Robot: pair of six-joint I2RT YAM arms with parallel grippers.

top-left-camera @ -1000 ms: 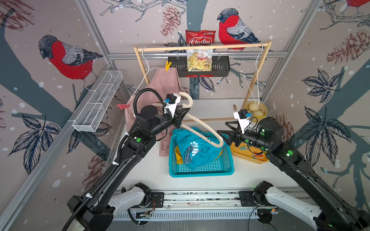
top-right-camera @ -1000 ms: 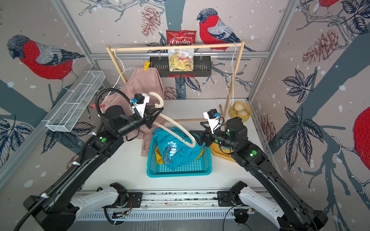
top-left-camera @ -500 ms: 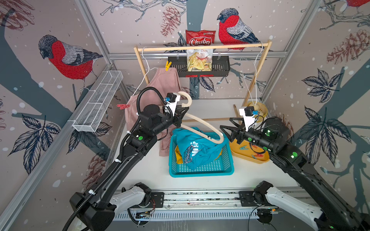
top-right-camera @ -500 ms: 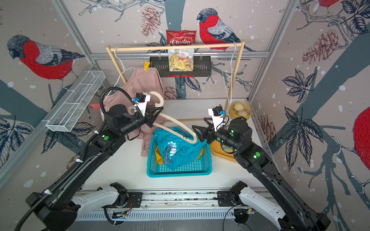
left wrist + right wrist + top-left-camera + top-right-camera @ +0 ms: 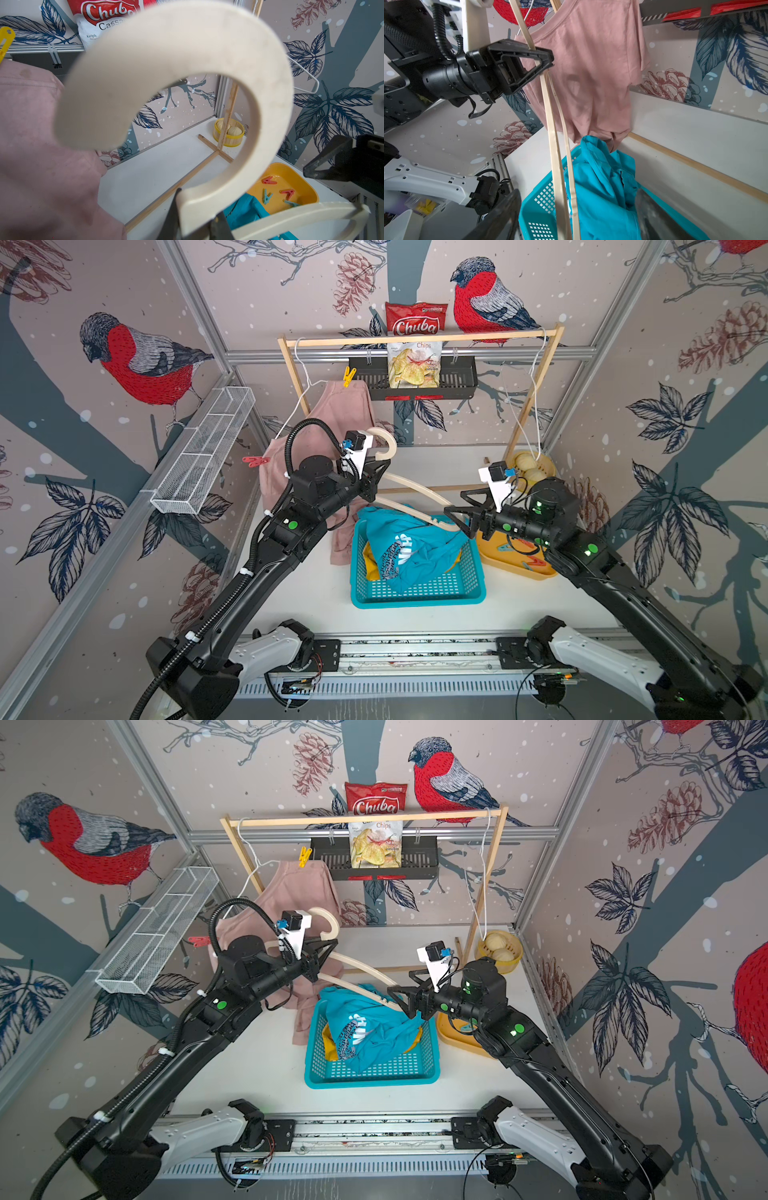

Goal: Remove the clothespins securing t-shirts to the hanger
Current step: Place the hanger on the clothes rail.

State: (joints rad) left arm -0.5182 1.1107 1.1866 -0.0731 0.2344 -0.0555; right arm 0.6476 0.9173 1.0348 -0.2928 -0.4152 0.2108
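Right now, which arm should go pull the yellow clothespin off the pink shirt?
Right arm, probably: its jaws are open and grip nothing. The left arm is nearer the yellow clothespin, but its jaws are shut on the cream hanger.

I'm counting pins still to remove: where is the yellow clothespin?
In both top views the yellow clothespin is at the back left, clipped to the top of the pink t-shirt under the wooden rail, just left of the black basket.

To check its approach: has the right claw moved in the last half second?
Yes. In a top view, the right claw has shifted slightly toward the teal basket, away from the yellow tray.
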